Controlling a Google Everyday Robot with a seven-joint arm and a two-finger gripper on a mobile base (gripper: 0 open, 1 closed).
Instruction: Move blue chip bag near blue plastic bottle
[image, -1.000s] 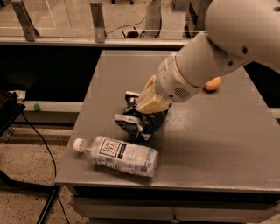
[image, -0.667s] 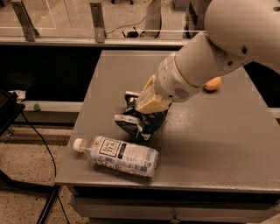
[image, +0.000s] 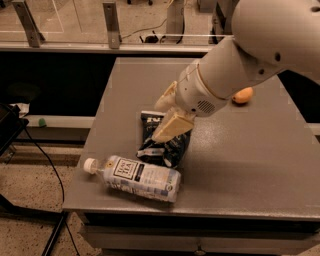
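Hand (image: 159, 123) unmoved over chip bag (image: 171, 148) beside bottle (image: 142, 179); orange fruit (image: 243, 95) behind.

The blue chip bag (image: 169, 146) is small, dark blue and crumpled, with white letters on it. It sits on the table (image: 240, 150), a bit nearer the left edge and the front edge. The tool (image: 160, 121) is right over the top of the bag. The blue plastic bottle (image: 140, 178) is clear, with a white cap and a white and pale blue label. It lies on its side near the front left corner, cap toward the left edge, just in front of the bag
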